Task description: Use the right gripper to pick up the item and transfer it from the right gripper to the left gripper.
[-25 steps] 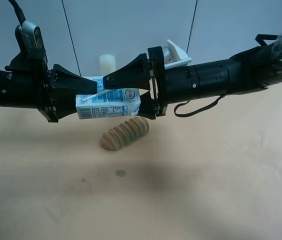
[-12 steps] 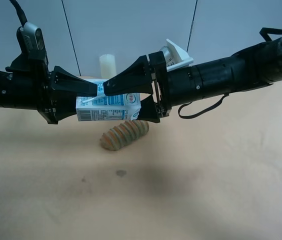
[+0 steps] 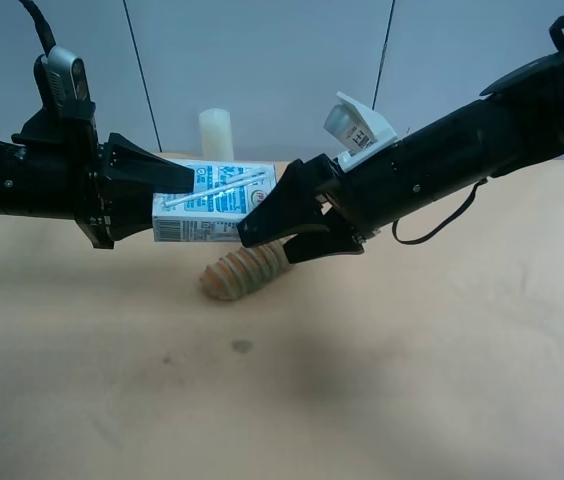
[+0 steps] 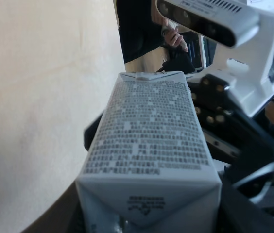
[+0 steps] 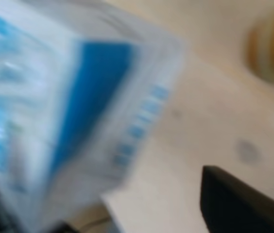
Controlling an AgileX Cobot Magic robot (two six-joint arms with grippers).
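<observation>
The item, a white-and-blue milk carton, hangs level above the table. My left gripper, on the arm with the grey camera at the exterior high view's left, is shut on the carton's left end. The left wrist view shows the carton close up between that gripper's fingers. My right gripper, on the arm with the white block, is open. It tilts downward just off the carton's right end. In the right wrist view the carton is blurred and one black finger stands apart from it.
A ridged brown loaf lies on the tan table under the carton and right gripper. A pale cream cylinder stands behind, near the grey wall. The loaf also shows in the right wrist view.
The right gripper opened, came off the carton, drew back to the right and tipped downward. The carton stays in the left gripper, which has not moved.
</observation>
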